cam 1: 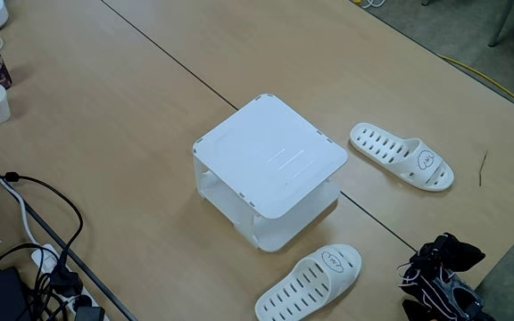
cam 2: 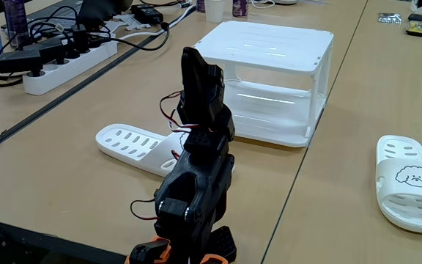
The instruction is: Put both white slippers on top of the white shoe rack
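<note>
a: where do the two white plastic slide slippers lie?

b: both on the wooden table, off the boxy white plastic two-tier shoe rack (cam 1: 270, 156). in a fixed view one slipper (cam 1: 401, 155) sits right of the rack, the other slipper (cam 1: 310, 282) in front of it, partly behind the black arm (cam 2: 196, 169) in the other fixed view.

a: the claw?

b: folded up; its jaws are closed.

a: how would they handle?

b: probably light, slightly flexible, smooth. i'd pinch the strap or a side edge of the sole; the slotted footbed offers little.
</note>
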